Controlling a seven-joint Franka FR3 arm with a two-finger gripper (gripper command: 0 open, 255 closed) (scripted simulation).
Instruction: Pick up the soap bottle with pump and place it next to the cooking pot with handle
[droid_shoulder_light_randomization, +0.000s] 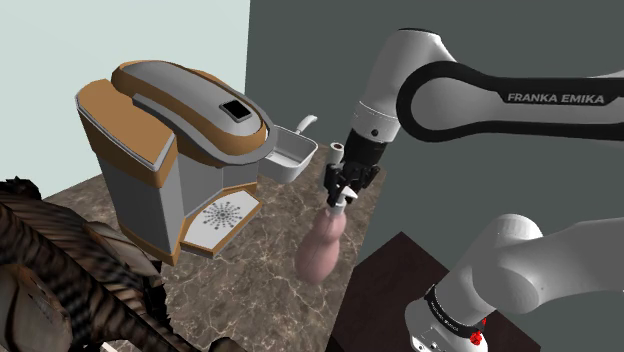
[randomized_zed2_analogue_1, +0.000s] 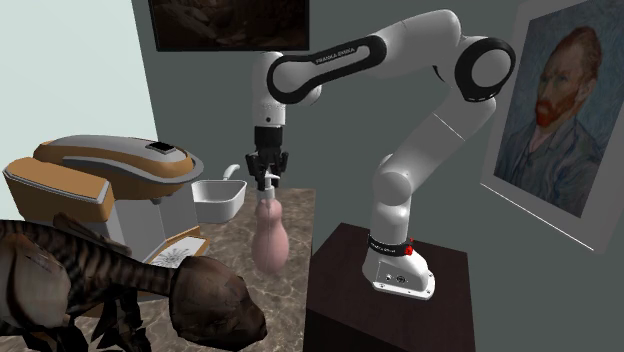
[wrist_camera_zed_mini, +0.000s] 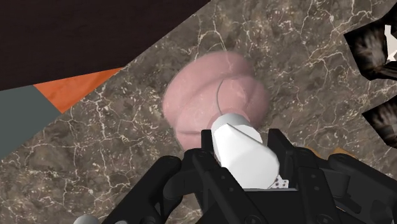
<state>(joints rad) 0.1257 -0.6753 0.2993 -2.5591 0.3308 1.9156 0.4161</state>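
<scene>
Firstly, soap bottle (wrist_camera_zed_mini: 210, 95): pink and pear-shaped, upright directly under my gripper (droid_shoulder_light_randomization: 340, 195), over the marble counter (droid_shoulder_light_randomization: 260, 290) near the edge that faces my stand.
Pump (wrist_camera_zed_mini: 245, 153): a white head on top of the bottle, and the part I have hold of.
My jaws: closed in on the pump from both sides, with the black fingers pressing against it, so the bottle hangs from my grip.
Bottle base: smeared in every view, so I cannot tell whether it rests on the marble or hangs just above it.
Cooking pot (droid_shoulder_light_randomization: 288, 158): white, with its handle rising behind it. It sits just beside the coffee machine, and in the shoulder view it is up and to the left of the bottle, near it but not touching.
Coffee machine (droid_shoulder_light_randomization: 170, 150): orange and grey, standing on the counter, with a white patterned drip tray at its foot facing the bottle.
Dinosaur figure (randomized_zed2_analogue_1: 100, 280): brown and striped, large in the foreground of both exterior views, well apart from the bottle.
Stand (randomized_zed2_analogue_1: 390, 300): a dark box beside the counter that carries my white arm.
Portrait painting (randomized_zed2_analogue_1: 555, 110): a bearded man, hung on the grey wall at the second exterior view's right.
</scene>
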